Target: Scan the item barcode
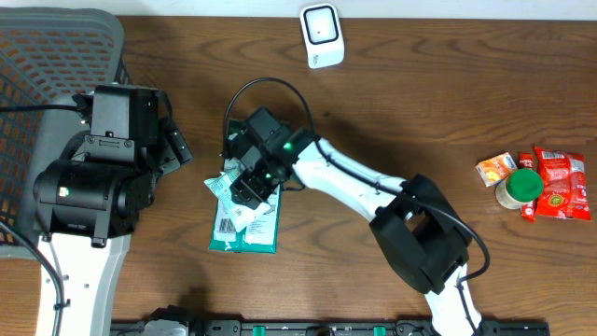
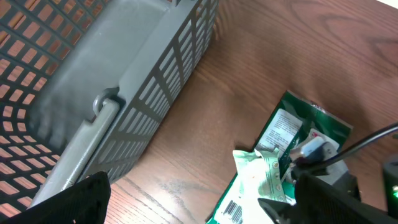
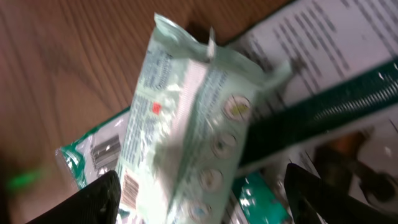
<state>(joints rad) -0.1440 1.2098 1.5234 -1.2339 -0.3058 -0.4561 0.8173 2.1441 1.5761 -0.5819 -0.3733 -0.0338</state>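
Wooden table (image 1: 420, 112) carries a green packet (image 1: 254, 239) half-hidden under right gripper (image 1: 241, 194).

No word or number can be read: the dark green packet (image 2: 329, 124) bears a white panel (image 2: 283, 129) of fine print and a barcode (image 2: 233, 211), while the pale green pouch (image 3: 186, 124) shows blurred print lines, a red mark (image 3: 155, 107) and perhaps another barcode.

Worktop (image 1: 420, 112): brown wood, visible grain, smooth, low sheen. Basket (image 2: 155, 68): grey plastic lattice, matt. Green packet (image 1: 256, 235) right of basket: glossy film, white printed label. Pale mint packet (image 3: 186, 124): crinkled film, soft sheen. Scanner (image 1: 322, 35): white glossy plastic. Right fingers (image 3: 93, 199): black, matt.
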